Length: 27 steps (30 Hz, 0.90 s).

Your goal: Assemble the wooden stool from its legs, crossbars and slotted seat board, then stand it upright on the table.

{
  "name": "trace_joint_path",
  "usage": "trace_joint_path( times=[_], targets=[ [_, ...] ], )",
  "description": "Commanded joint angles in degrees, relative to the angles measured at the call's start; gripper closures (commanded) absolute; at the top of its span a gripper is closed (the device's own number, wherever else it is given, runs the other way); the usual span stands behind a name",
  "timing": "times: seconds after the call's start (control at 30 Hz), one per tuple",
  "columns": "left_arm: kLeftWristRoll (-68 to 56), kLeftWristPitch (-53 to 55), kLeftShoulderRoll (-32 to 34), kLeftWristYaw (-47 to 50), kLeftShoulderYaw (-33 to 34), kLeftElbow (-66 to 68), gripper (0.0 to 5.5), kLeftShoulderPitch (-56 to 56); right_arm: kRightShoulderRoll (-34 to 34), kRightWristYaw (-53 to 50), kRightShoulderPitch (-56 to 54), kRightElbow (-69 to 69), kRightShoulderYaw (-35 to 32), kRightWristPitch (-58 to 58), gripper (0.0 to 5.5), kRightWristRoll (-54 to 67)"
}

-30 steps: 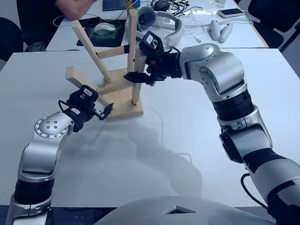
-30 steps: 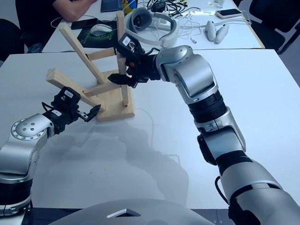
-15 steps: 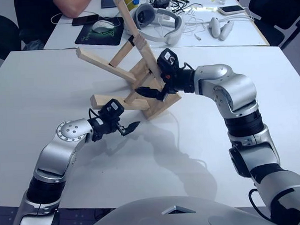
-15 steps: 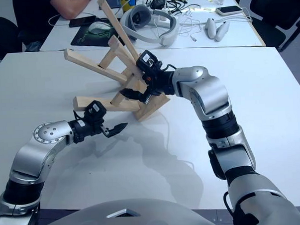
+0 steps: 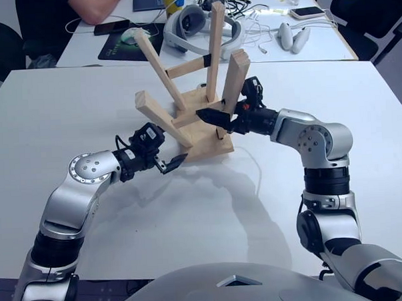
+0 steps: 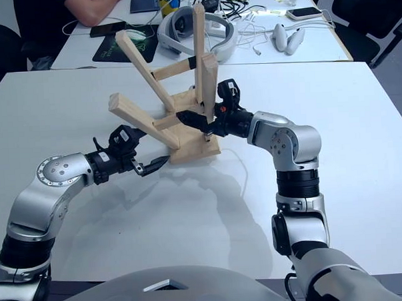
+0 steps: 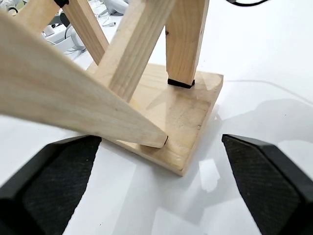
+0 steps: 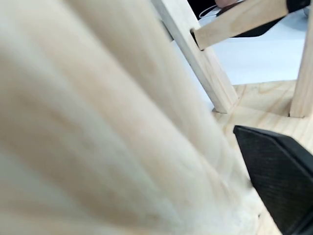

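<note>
The wooden stool [image 5: 198, 117] stands upside down at the middle of the white table, its seat board [image 5: 206, 146] down and its legs [image 5: 158, 66] pointing up and splayed. A crossbar [image 5: 186, 67] joins two of the far legs. My right gripper [image 5: 218, 118] comes in from the right, low above the board, and is shut on the near right leg [image 5: 234, 80]; that leg [image 8: 98, 122] lies close across the right wrist view beside one black finger [image 8: 279, 171]. My left gripper [image 5: 169, 162] hovers open at the board's front left edge, with its fingers [image 7: 54, 181] spread wide before the board [image 7: 181, 112].
A thin shadow [image 5: 257, 169] trails over the table right of the stool. The desk behind holds a white headset [image 5: 189, 23], a mouse on a dark pad [image 5: 126, 44], two controllers [image 5: 288, 35] and a phone [image 5: 307, 12]. Bare tabletop lies in front and at both sides.
The right gripper has swung the stool from tipped towards the left back to legs-up and drawn it a little right. The left gripper stayed open, following near the board's front left edge.
</note>
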Motion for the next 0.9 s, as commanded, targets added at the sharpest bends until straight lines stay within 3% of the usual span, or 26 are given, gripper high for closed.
trace_joint_path(
  times=[0.03, 0.47, 0.87, 0.9],
  targets=[
    [-1.2, -0.7, 0.2, -1.2, -1.0, -1.3, 0.92, -0.7, 2.4, -3.2, 1.4, 1.4, -4.8, -3.6, 0.12, 1.9],
    [-1.7, -1.3, 1.2, -2.6, -1.7, 0.4, 0.92, -1.8, 6.0, -6.9, 0.7, 0.0, -16.8, -6.1, 0.12, 16.8],
    [-1.0, -2.2, 0.8, -1.8, -2.5, 1.4, 0.92, -1.5, 1.1, -19.3, -13.5, -8.4, -20.6, -4.1, 0.12, 32.2],
    [-1.0, -2.4, 0.8, -1.8, -2.5, 1.5, 0.92, -1.5, 0.6, -20.9, -15.1, -9.1, -21.3, -6.2, 0.38, 31.8]
  ],
)
